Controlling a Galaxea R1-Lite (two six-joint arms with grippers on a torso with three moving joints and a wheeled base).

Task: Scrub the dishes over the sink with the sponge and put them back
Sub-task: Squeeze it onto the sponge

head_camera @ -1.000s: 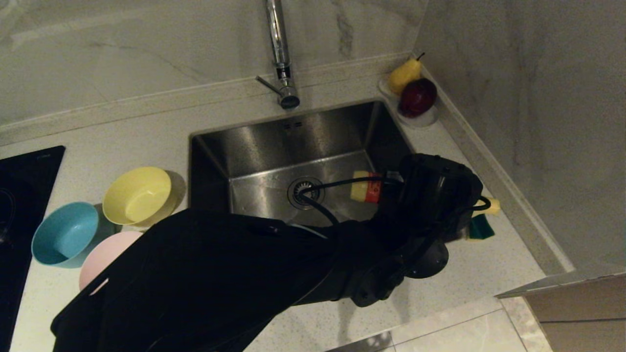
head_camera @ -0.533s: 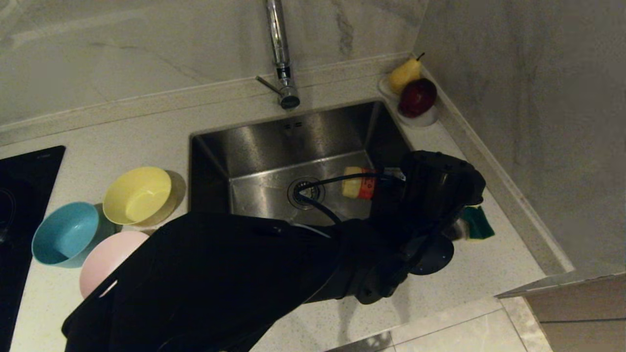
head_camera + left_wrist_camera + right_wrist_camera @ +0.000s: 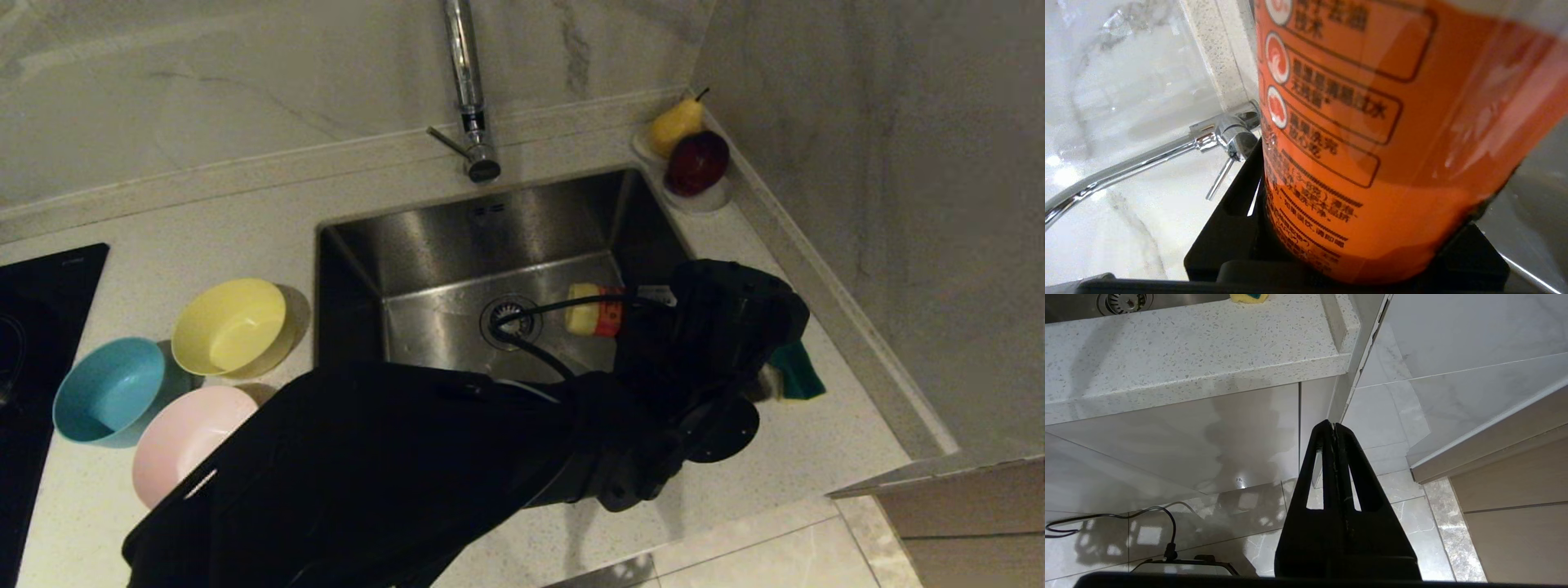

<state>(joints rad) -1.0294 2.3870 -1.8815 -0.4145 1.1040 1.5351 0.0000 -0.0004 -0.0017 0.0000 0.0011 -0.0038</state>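
Observation:
My left gripper (image 3: 647, 314) reaches across the right side of the sink (image 3: 506, 220) and is shut on an orange detergent bottle (image 3: 602, 311), held about level with its yellow base toward the drain. In the left wrist view the bottle (image 3: 1372, 134) fills the space between the black fingers (image 3: 1229, 220). The green and yellow sponge (image 3: 796, 371) lies on the counter right of the sink, just beyond my wrist. The dishes stand left of the sink: a yellow bowl (image 3: 233, 327), a blue bowl (image 3: 110, 390) and a pink bowl (image 3: 184, 441). My right gripper (image 3: 1334, 426) hangs shut beyond the counter's front edge.
The chrome tap (image 3: 465, 90) rises behind the sink. A pear (image 3: 676, 124) and a dark red apple (image 3: 696, 162) sit on a small dish in the back right corner. A black hob (image 3: 33, 343) lies at the far left. A wall closes the right side.
The left wrist has turned and the bottle's base end has shifted a little left over the basin. My forearm has slid right, uncovering more of the pink bowl.

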